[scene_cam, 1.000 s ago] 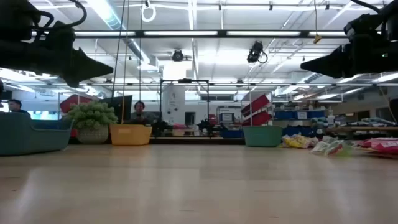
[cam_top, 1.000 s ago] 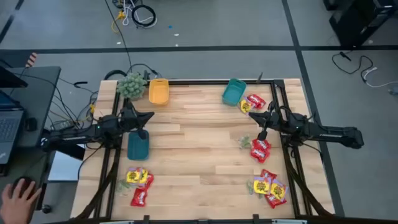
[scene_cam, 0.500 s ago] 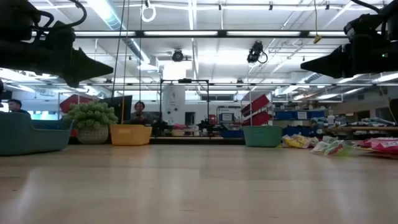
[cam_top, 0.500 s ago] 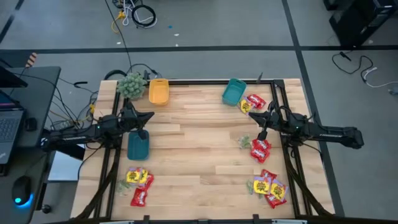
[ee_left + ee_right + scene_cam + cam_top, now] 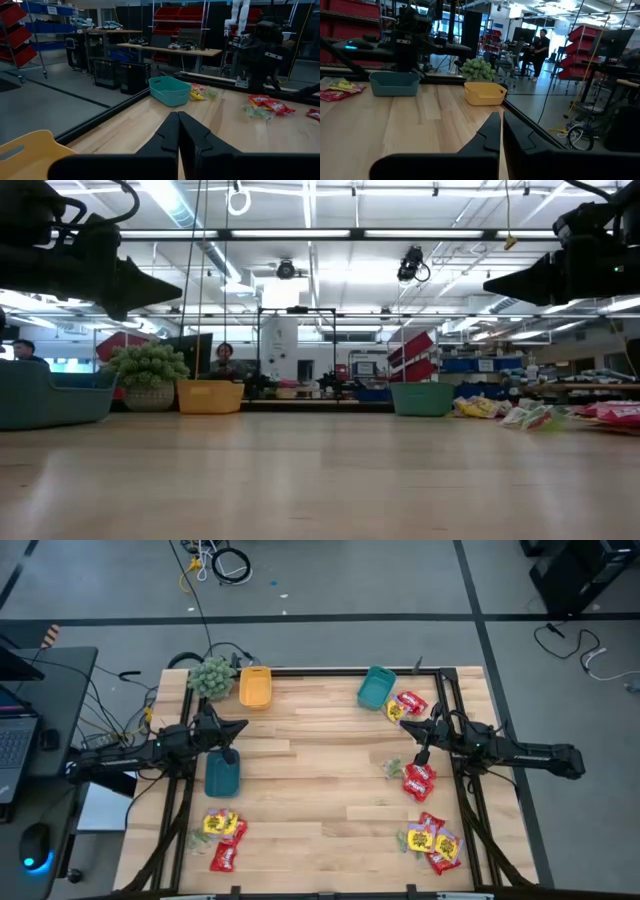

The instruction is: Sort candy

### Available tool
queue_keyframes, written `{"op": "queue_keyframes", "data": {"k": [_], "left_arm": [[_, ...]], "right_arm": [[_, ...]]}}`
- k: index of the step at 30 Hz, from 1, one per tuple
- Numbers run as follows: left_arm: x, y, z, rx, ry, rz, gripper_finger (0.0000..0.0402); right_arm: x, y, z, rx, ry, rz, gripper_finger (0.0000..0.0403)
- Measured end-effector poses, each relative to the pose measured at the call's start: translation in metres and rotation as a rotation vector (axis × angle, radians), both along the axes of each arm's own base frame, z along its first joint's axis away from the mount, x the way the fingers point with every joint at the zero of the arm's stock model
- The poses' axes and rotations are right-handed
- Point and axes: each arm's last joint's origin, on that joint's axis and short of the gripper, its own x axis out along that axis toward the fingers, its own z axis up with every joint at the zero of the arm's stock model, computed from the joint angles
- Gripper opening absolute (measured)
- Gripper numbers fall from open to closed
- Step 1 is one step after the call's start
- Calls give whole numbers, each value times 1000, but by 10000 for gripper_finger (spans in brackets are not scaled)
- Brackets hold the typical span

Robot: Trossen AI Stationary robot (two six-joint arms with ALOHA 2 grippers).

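Candy lies in loose heaps on the wooden table: red and yellow packets at the near left [image 5: 221, 836], red ones with pale green ones at the right [image 5: 417, 780], a near-right heap [image 5: 433, 842], and some beside the teal bin [image 5: 405, 705]. My left gripper [image 5: 243, 725] hangs shut above the table's left side, pointing level toward the middle, over the blue bin's far end. My right gripper [image 5: 407, 723] hangs shut above the right side, pointing level toward the middle. Its own view shows the shut fingers [image 5: 496, 120], as does the left one [image 5: 177, 120]. Neither touches anything.
An orange bin [image 5: 255, 687] and a teal bin [image 5: 377, 688] stand at the far edge, and a blue bin [image 5: 222, 773] at the left. A fuzzy green plant ball [image 5: 211, 677] sits at the far left corner. The table's middle [image 5: 320, 770] is bare wood. People show in the room beyond.
Both arms and all the candy have kept still. A person's hand that rested on a mouse at the desk left of the table has gone from view.
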Motion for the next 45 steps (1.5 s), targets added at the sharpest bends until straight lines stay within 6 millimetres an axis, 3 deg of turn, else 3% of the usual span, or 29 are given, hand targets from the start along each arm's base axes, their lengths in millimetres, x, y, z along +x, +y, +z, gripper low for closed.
{"op": "queue_keyframes", "data": {"k": [20,34,40,45], "left_arm": [[0,0,0,0,-2,0,4],[-1,0,13,-28,-157,-16,4],[2,-10,22,-48,-145,-350,4],[6,-13,36,-70,-104,-415,4]], "right_arm": [[0,0,0,0,0,0,7],[0,0,0,0,0,0,8],[0,0,0,0,0,0,6],[0,0,0,0,-1,0,5]]}}
